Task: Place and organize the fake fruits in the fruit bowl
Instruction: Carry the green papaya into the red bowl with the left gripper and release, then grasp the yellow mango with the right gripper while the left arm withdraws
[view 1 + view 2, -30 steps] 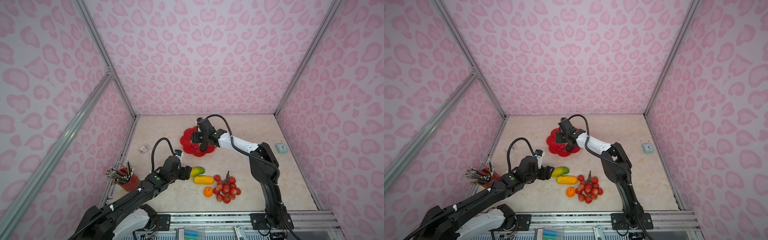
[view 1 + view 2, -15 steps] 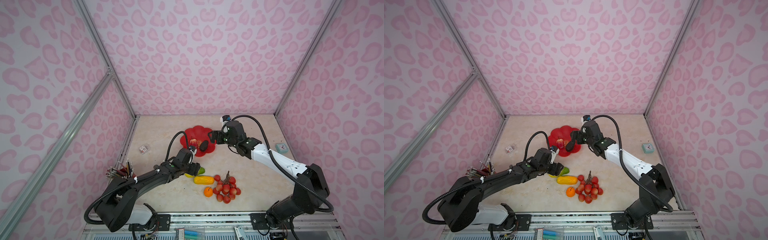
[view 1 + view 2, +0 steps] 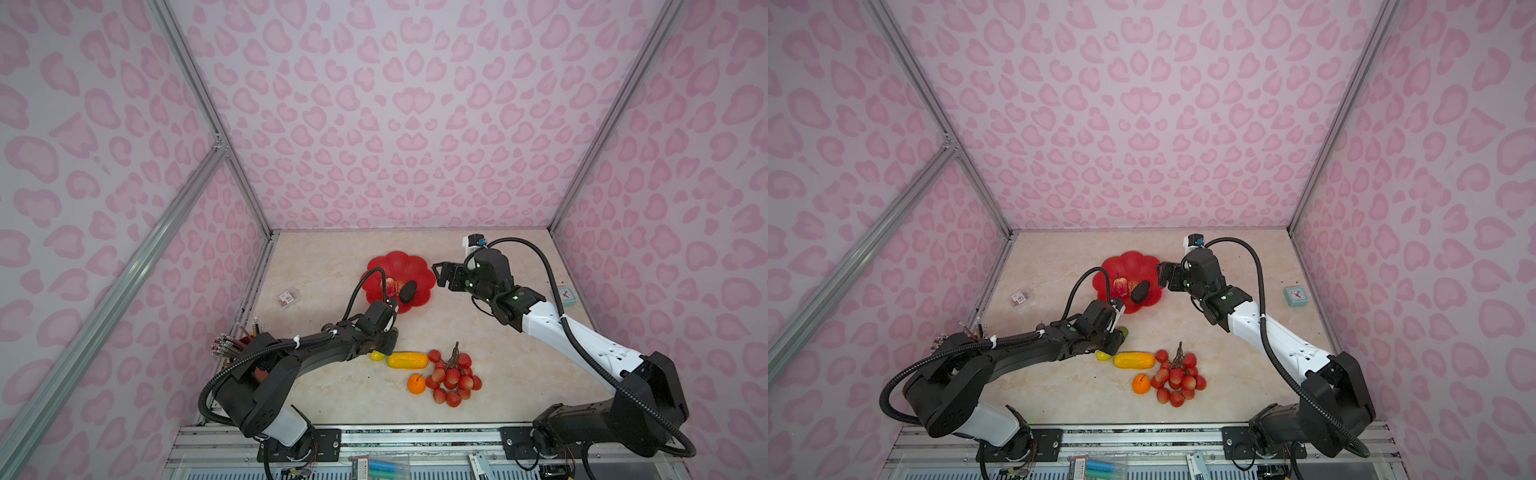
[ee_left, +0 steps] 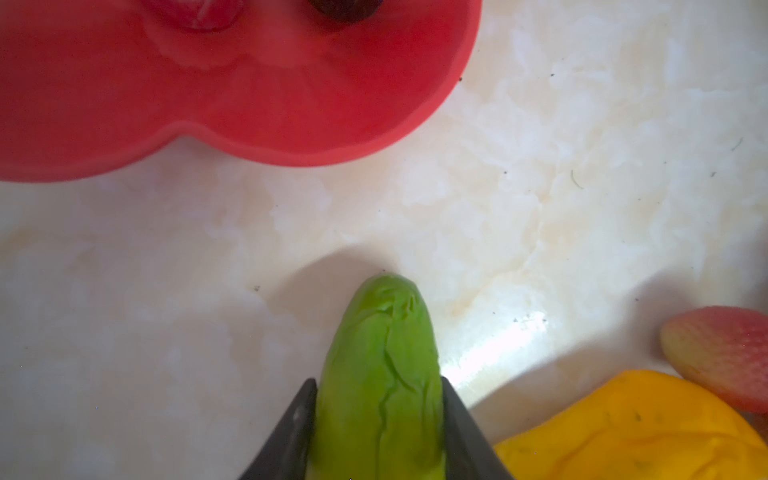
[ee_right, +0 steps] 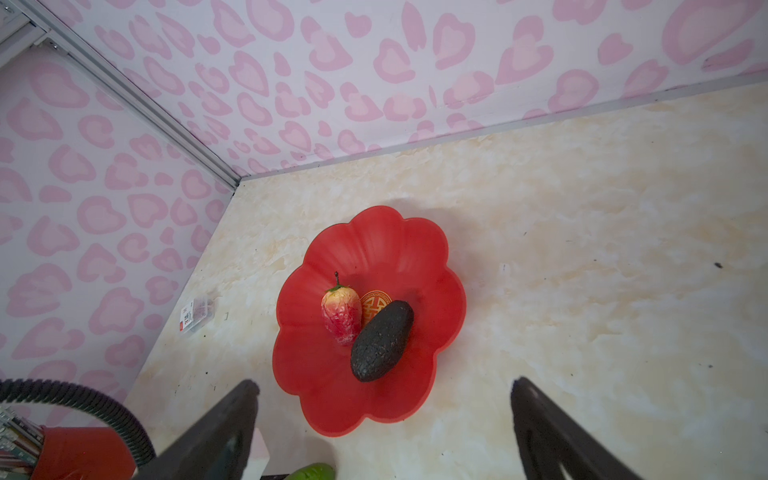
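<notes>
Pinching the green mango (image 4: 380,353) w/ my left claw (image 4: 378,382), I had it just outside the fruit bowl (image 5: 374,245). My right claw (image 5: 384,383) was spread wide & empty near it. Inside lay apple (image 5: 341,311) & avocado (image 5: 381,340), touching; yellow mango (image 3: 407,360), orange (image 3: 416,383), lychees (image 3: 453,376) sat on the bench (image 3: 498,395) nearby.

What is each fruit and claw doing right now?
Left claw, shut on green mango.
Right claw, open, empty.
Apple, lying in fruit bowl.
Avocado, in fruit bowl, beside apple.
Yellow mango, on table.
Orange, on table.
Lychees, on table.
</notes>
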`<state>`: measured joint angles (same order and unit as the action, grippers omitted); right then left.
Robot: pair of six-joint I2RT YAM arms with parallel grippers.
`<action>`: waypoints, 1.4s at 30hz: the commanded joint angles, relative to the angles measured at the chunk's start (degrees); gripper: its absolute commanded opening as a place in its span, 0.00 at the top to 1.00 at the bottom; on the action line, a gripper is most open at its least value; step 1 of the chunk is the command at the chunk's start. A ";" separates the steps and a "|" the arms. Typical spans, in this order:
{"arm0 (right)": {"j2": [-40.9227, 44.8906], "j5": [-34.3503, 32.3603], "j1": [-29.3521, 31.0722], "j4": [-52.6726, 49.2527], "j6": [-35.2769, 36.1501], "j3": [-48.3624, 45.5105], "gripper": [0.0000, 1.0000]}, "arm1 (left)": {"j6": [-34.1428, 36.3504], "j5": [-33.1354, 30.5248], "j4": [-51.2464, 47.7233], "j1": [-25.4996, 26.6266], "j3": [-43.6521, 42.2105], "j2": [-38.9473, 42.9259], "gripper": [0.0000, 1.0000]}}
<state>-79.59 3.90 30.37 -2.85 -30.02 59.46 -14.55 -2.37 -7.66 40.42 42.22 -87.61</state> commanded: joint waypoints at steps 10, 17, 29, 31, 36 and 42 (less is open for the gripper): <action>1.02 0.51 -1.30 -1.65 -1.08 -0.93 0.08 | 0.58 -2.95 -4.60 -10.40 7.77 13.84 0.60; 2.04 1.47 -1.36 -3.07 -2.18 -3.95 0.09 | 1.85 -1.07 -1.68 -15.48 21.39 -0.37 0.60; 4.10 0.76 -0.99 -9.37 2.25 -5.33 0.10 | -2.42 -0.46 -3.76 -17.84 34.56 -21.84 0.55; 3.61 0.83 -0.92 -10.30 3.41 -5.24 0.11 | -3.37 -0.03 -3.94 -17.83 36.59 -22.50 0.46; 1.71 1.47 1.15 -11.94 8.18 -3.97 0.13 | -5.01 1.58 -3.47 -17.83 36.79 -21.01 0.32; -2.43 2.79 9.48 -16.23 20.53 -0.15 0.13 | -5.42 -1.84 -0.88 -18.08 33.70 -11.85 0.29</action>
<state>-80.49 5.06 36.95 -15.99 -17.87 58.19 -19.05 -1.78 -11.75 22.55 77.28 -103.92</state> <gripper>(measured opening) 0.869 0.704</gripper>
